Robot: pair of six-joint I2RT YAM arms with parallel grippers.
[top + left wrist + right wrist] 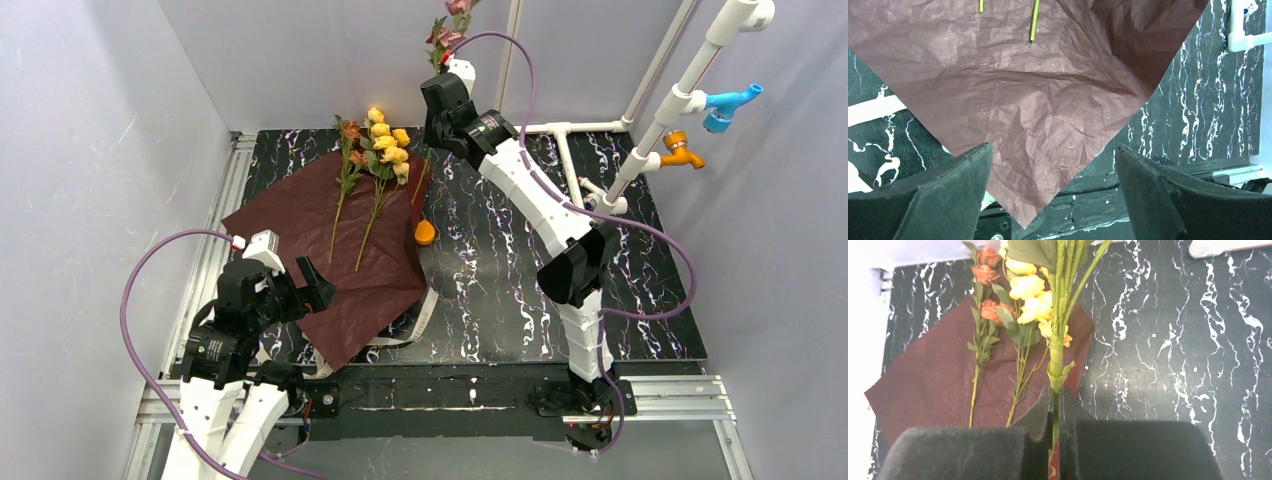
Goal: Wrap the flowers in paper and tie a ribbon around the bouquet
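Jaws of the left gripper [1053,160], lower left of the top view: wide apart, holding nothing, poised over the paper's [300,230] near corner. Ribbon [425,312]: we find it on the table [500,280], emerging from under the paper's near right edge. Flowers [380,150]: two stems, orange and yellow, lying on the paper's far half. Right gripper [1055,407], upper centre: clamped on a third, pink-bloomed stem [447,38], raised just beyond those flowers.

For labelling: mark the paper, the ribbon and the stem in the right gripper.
paper [290,215], top view, bare left part.
ribbon [427,308], top view, stretch past the paper's edge.
stem [1056,357], right wrist view, thick green stalk.
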